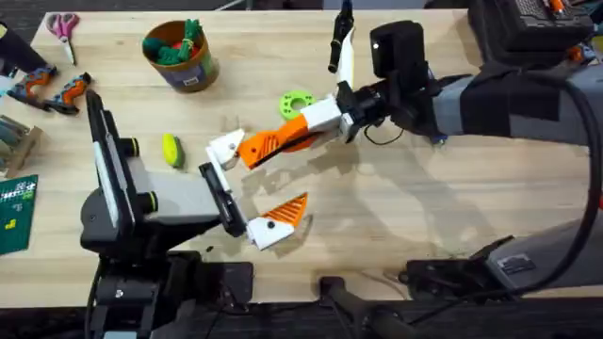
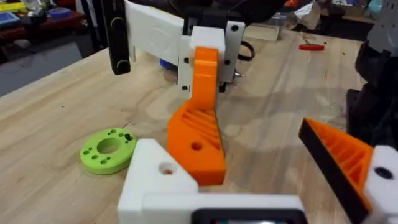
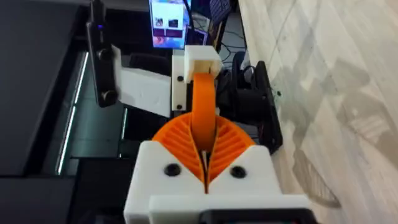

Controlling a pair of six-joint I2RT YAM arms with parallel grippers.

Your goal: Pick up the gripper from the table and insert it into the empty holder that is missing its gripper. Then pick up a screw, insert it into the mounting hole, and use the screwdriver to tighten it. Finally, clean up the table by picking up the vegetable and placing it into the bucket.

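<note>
My right gripper point(image 1: 287, 132) reaches in from the right and is shut on the loose orange ribbed gripper point(image 1: 264, 146). Its tip rests against the plain white holder point(image 1: 226, 148), which is the far finger of my left gripper point(image 1: 250, 188). The left gripper is open, and its near finger carries an orange wedge point(image 1: 287, 209). In the left wrist view the orange gripper point(image 2: 196, 143) lies beside the holder point(image 2: 155, 180). The yellow-green vegetable point(image 1: 171, 149) lies left of the holder. The bucket point(image 1: 181, 55) stands at the back left. The screwdriver is partly hidden behind the right gripper, and the screw is hidden.
A lime-green ring disc point(image 1: 297, 102) lies just behind the right gripper. Scissors point(image 1: 64, 26), orange-handled pliers point(image 1: 52, 89) and a green board point(image 1: 17, 212) sit along the left edge. Bare wood stretches across the table's right half.
</note>
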